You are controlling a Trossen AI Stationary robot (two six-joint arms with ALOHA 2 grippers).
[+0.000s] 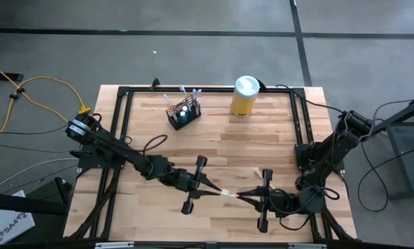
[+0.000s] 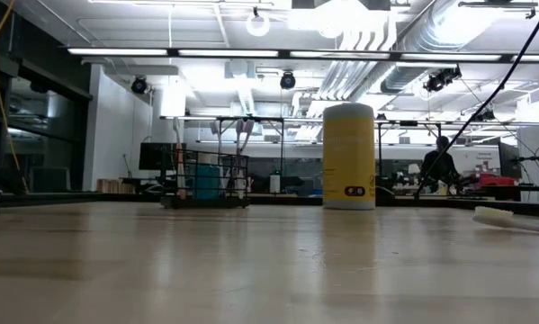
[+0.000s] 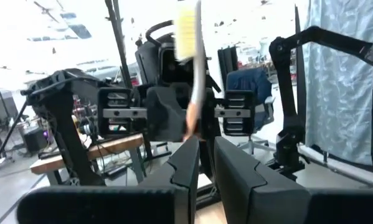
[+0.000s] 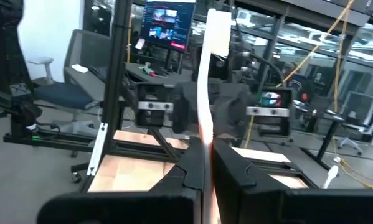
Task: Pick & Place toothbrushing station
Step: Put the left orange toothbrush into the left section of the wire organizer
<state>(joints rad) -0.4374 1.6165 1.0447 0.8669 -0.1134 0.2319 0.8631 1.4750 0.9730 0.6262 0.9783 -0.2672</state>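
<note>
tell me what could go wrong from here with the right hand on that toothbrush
1. Only the right hand pinches one thin toothbrush at the near edge; a bump from the left hand could bend or drop it.
2. The wire-mesh holder already holds brushes, so insertion may snag.
3. The yellow canister stands near that path and might get bumped.

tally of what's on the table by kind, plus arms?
Black wire-mesh holder, with items standing in it: 1
Yellow canister with white lid: 1
Toothbrush held by the right pincer, near the table's front edge: 1
Robot arms: 2, left pincer and right pincer facing each other, only the right one gripping the toothbrush
Toothbrush lying on the table near the right pincer: 1
Total: 6
</note>
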